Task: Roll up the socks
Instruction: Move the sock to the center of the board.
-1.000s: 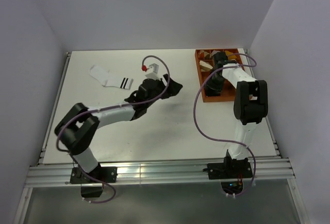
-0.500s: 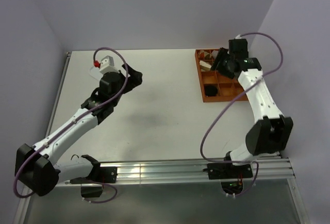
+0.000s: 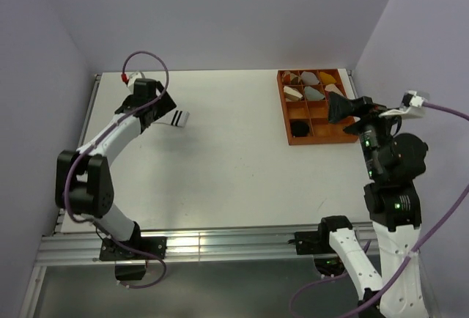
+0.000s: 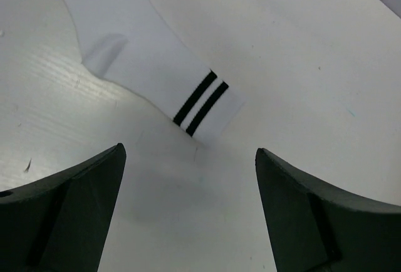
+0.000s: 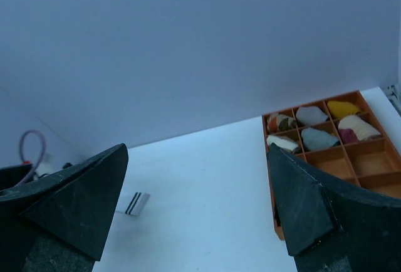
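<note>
The white table point(image 3: 234, 179) filled most of the overhead view. The left arm point(image 3: 110, 131) reached to its far left corner. The right arm point(image 3: 392, 186) stood raised at the right edge. An orange compartment tray point(image 3: 284, 113) sat at the far right of the table.

The left gripper point(image 4: 189, 153) hung low over the table with its jaws wide apart and nothing between them. The right gripper point(image 3: 346, 113) was held up in the air by the tray, likewise spread wide and empty.

The white sock point(image 4: 144, 59) lay flat just ahead of the left gripper, with its striped cuff nearest the fingers. The black sock point(image 3: 298, 127) sat as a dark lump in the tray's near left compartment. Small rolled bundles point(image 3: 308, 78) filled the far compartments.
</note>
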Motion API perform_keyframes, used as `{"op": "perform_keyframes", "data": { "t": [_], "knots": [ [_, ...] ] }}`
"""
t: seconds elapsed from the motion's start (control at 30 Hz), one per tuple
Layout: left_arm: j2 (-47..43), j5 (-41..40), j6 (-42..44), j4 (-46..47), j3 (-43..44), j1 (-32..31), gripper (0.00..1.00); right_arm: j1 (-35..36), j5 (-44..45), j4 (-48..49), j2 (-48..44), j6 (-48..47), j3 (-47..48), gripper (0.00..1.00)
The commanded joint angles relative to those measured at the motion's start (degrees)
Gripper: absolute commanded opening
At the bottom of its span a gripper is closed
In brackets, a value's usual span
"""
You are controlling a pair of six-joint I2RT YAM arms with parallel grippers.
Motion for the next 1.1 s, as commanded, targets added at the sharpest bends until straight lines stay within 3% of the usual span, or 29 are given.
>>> {"op": "perform_keyframes", "data": {
  "t": [0.0, 0.1, 0.37, 0.77, 1.07],
  "knots": [
    [8.24, 3.78, 5.59, -0.21, 10.38, 1.53, 0.88, 0.6, 0.52, 4.93, -2.51, -0.55, -3.51, 1.0],
    [17.15, 3.87, 8.66, -3.11, 18.65, 1.97, 0.86, 1.39, -0.7, 5.2, -4.89, 0.68, -5.18, 0.99],
    [29.81, 7.73, 12.37, -5.49, 25.98, 2.06, 0.8, 2.54, -4.67, 5.2, -6.03, 1.74, -7.73, 0.98],
    [32.99, 12.39, 13.43, -3.56, 21.6, -2.51, 0.77, 2.62, -6.95, 5.11, -3.93, 2.44, -8.61, 0.97],
    [30.53, 12.74, 11.23, -3.38, 12.9, -18.67, 0.79, 2.8, -9.15, 6.52, -2.52, 3.23, -9.93, 0.97]
  ]
}}
